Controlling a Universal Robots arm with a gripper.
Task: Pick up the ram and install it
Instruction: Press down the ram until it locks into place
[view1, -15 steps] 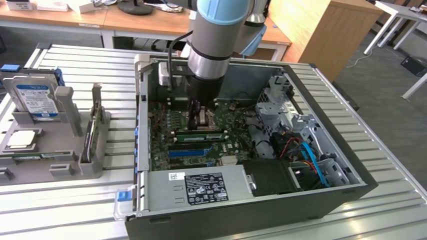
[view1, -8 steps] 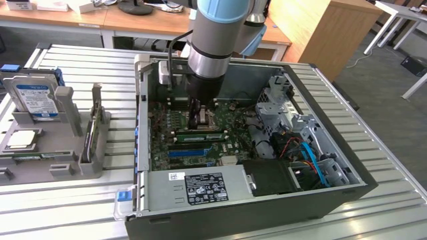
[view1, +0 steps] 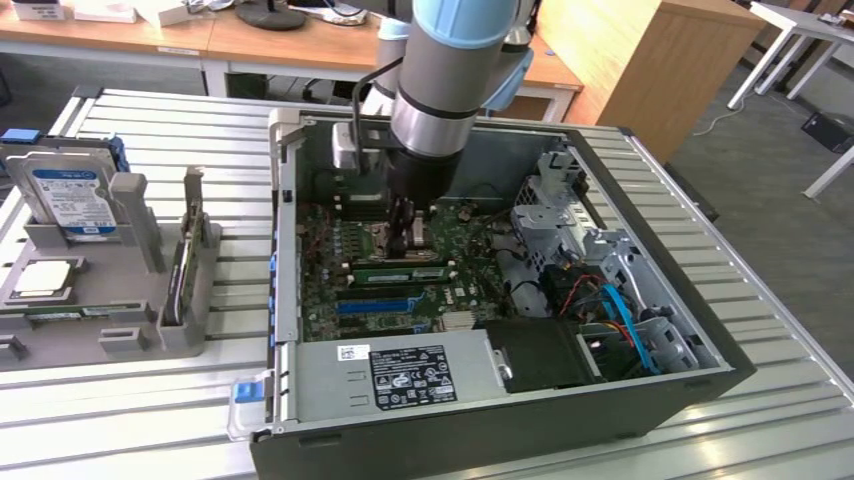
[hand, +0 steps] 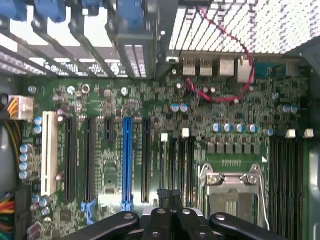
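We see a slatted metal table (view1: 160, 420) carrying an open computer case (view1: 507, 420), which lies on its side. The robot arm (view1: 454, 70) comes down into the case from 12 o'clock in the exterior view. The green motherboard (view1: 334, 290) covers the case floor. At 6 o'clock from it sits the grey power supply (view1: 400, 375) with its black label. A tangle of blue and black cables (view1: 621, 320) lies at about 4 o'clock.

Outside the case, at 9 o'clock, stands a grey holder (view1: 134, 335). A hard drive (view1: 74, 200) with a blue label stands upright in it. A card with a metal bracket (view1: 187, 250) stands on edge just beside the drive.

The gripper (view1: 407, 235) (hand: 169, 200) hangs low over the board, near the silver processor socket (hand: 232, 192). In the wrist view its black fingers (hand: 159, 220) are pressed together, and we see nothing green gripped between them. A blue expansion slot (hand: 126, 160) and a white one (hand: 48, 150) run alongside, well apart from the fingertips.

The ram (view1: 394, 272) seems to be the narrow green stick with a white label lying across the board. It sits just at 6 o'clock from the gripper in the exterior view. The angle is poor, so we cannot tell whether it is fully seated or whether the gripper touches it.
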